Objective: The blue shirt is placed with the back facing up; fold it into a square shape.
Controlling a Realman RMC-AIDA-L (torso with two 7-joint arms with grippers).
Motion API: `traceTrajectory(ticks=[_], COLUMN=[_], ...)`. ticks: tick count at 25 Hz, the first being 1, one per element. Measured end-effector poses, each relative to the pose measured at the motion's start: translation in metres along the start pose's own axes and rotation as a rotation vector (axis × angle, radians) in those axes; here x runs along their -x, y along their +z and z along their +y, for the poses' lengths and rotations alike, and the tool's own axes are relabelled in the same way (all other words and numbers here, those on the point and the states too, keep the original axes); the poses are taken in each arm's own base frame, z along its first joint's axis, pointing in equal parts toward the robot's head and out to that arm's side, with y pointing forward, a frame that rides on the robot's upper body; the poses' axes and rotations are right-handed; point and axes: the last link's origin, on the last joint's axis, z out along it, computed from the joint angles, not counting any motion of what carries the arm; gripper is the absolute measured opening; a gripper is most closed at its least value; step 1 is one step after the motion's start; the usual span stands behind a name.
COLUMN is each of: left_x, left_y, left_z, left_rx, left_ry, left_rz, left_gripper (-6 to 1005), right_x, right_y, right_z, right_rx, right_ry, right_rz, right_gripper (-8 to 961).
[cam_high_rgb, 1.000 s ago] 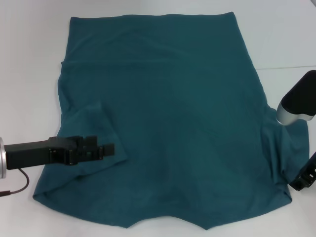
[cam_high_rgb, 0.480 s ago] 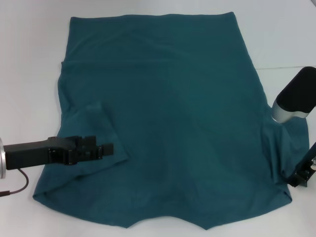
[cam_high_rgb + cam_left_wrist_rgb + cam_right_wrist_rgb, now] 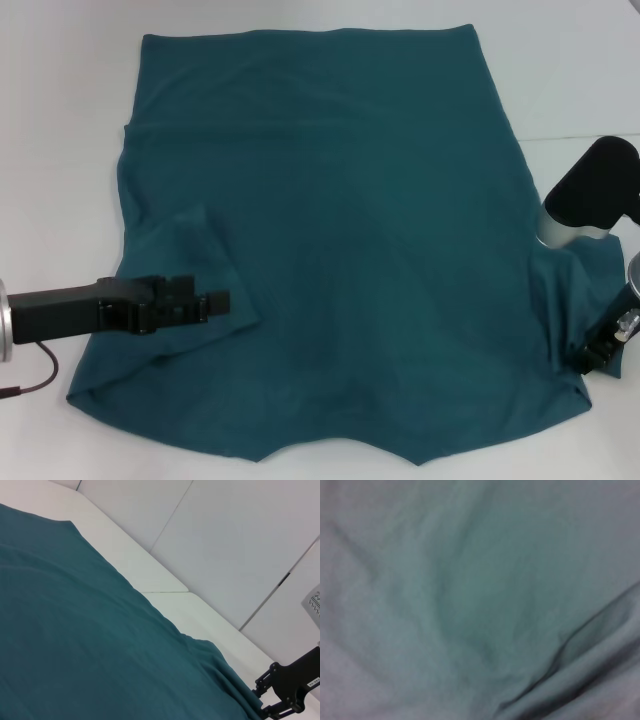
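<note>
Left gripper point(image 3: 222, 299) hovered over folded sleeve, closure not discernible; right gripper point(image 3: 600, 362) low at opposite sleeve; shirt point(image 3: 330, 230) spread flat on table point(image 3: 60, 120); advised pinching one layer only.

Head overlooks blue shirt point(image 3: 330, 230); right wrist, seemingly pressed close.
</note>
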Motion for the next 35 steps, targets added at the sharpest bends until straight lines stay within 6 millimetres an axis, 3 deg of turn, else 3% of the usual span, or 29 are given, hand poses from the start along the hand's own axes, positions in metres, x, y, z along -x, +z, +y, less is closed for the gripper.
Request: traceTrajectory(ticks=[6, 12, 17, 22, 29, 35], left_x=[0.000, 0.000, 0.000, 0.002, 0.007, 0.011], left_y=[0.000, 0.000, -0.001, -0.002, -0.005, -0.006], left_z=[0.000, 0.000, 0.000, 0.000, 0.000, -0.001], left_rx=[0.000, 0.002, 0.001, -0.002, -0.003, -0.006], left_ry=[-0.001, -0.001, -0.004, -0.006, -0.017, -0.028], left_rz=[0.000, -0.001, -0.001, -0.002, -0.004, 0.001], left_gripper=[848, 849, 849, 848, 847, 847], right_x=[0.003, 0.004, 0.003, 0.006, 0.015, 0.027], right_y=[0.001, 0.002, 0.002, -0.001, -0.011, -0.013], right_z=[-0.002, 0.001, 0.004, 0.008, 0.012, 0.029], right_rx=[-0.016, -0.010, -0.009, -0.026, -0.061, -0.083], right_ry=[0.004, -0.009, -0.020, -0.050, -0.089, -0.189], right_rz=[-0.020, -0.021, -0.012, -0.019, -0.058, -0.052], right_gripper=[484, 376, 138, 16, 16, 17])
